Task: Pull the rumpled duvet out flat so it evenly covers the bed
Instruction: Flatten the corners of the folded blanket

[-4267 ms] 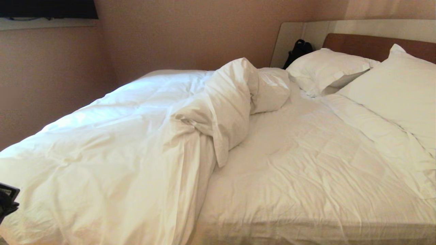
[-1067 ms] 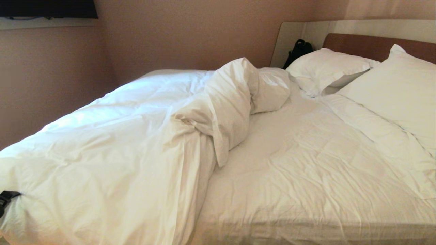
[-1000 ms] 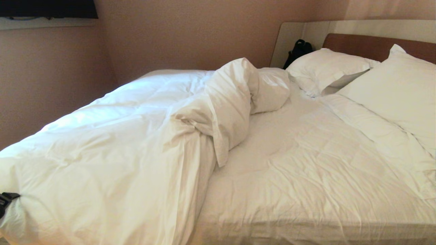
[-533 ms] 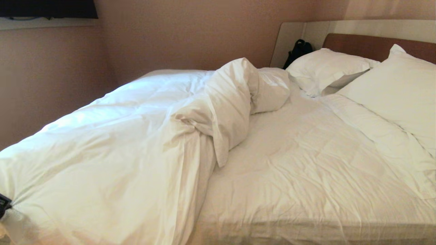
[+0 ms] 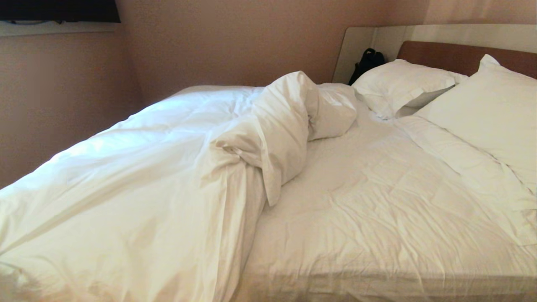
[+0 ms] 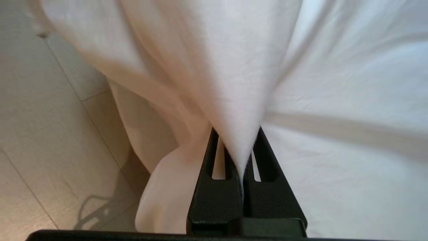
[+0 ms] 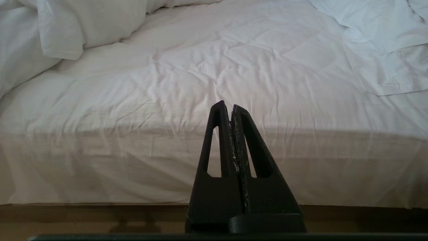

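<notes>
duvet (image 5: 138,180) is bunched over the left half of the bed (image 5: 461,56), with a twisted heap near the middle, so the sheet (image 5: 377,201) on the right lies bare. left gripper (image 6: 238,140) is off past the left corner, clenched on a pinch of duvet edge that fans out taut from its jaws, probably to drag that corner square. floor (image 6: 40,134) beside it gives room to pull. right gripper (image 7: 230,108) hangs closed and empty facing the near bed side.
</notes>
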Motion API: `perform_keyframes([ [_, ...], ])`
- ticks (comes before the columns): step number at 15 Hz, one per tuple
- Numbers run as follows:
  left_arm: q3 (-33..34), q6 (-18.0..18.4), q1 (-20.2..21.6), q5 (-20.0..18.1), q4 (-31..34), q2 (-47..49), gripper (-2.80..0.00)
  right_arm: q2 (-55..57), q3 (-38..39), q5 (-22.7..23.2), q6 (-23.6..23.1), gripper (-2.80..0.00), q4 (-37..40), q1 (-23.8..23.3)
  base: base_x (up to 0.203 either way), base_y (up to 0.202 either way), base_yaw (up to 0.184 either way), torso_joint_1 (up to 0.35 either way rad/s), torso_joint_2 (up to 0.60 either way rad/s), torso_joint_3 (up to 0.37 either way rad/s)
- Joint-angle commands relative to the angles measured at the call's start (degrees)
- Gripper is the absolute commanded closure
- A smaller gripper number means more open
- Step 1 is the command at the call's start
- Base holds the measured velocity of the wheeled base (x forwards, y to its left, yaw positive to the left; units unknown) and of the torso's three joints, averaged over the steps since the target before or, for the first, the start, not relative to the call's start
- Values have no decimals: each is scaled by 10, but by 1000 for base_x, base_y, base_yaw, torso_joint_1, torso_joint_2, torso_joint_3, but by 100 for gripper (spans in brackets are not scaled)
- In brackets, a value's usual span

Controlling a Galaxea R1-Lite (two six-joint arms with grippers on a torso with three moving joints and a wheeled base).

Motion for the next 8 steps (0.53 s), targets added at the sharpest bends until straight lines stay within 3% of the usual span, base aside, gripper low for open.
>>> perform_keyframes([
  [1,16,5,24,1,5,-48,0,1,0,0,0,0,0,0,0,0,0,0,0,0],
  [3,19,29,50,1,29,-61,0,1,0,0,0,0,0,0,0,0,0,0,0,0],
  [8,30,41,69,1,36,-52,0,1,0,0,0,0,0,0,0,0,0,0,0,0],
])
